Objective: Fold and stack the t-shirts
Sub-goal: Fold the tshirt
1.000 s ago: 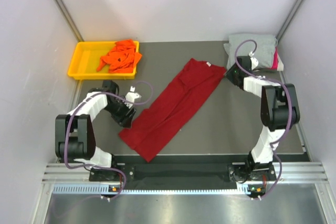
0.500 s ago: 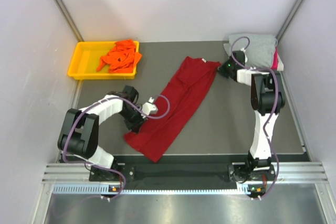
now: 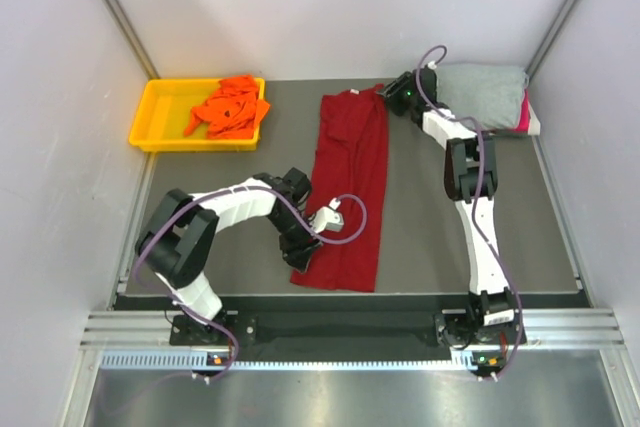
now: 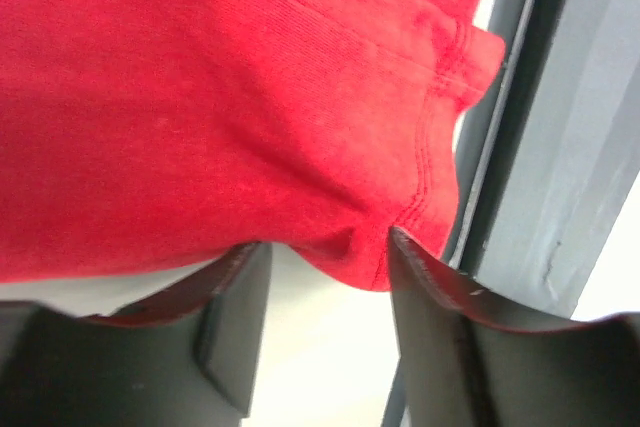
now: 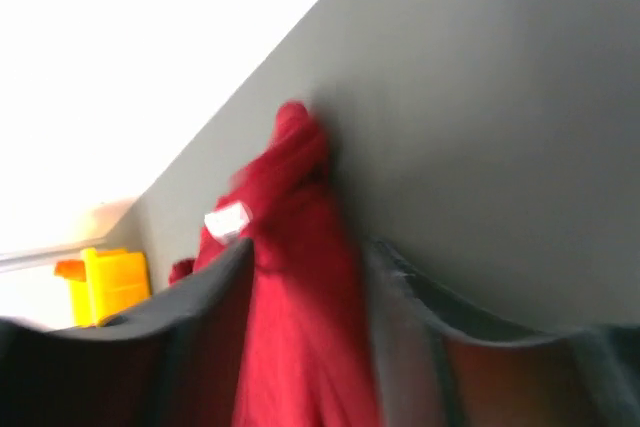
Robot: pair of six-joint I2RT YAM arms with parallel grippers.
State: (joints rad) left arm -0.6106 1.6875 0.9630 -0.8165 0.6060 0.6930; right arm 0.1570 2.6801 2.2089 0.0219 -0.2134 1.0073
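Four t-shirts are on the worktop (image 3: 430, 217), and none of them is held. The dark red t-shirt (image 3: 350, 187) lies in the middle as a long, narrow band running from the far side toward the near edge, folded lengthwise, with soft creases near its far end. It is plain cloth; the left wrist view shows a double-stitched hem (image 4: 430, 177), and the blurred right wrist view shows a small white label (image 5: 225, 219) near the bunched far end.

The left hand (image 3: 303, 247) is open at the near left corner of this shirt, with a fold of hem between its fingers (image 4: 235, 297). The right hand (image 3: 397, 99) is open around the far right corner, red cloth filling the gap between its fingers (image 5: 200, 337).

At the far left, well apart from the red shirt, a yellow tray (image 3: 150, 117) holds the crumpled orange t-shirt (image 3: 230, 107). In the far right corner the grey t-shirt (image 3: 490, 87) lies folded on the pink t-shirt (image 3: 523, 119), of which only an edge shows. The right arm reaches past just beside this pile.
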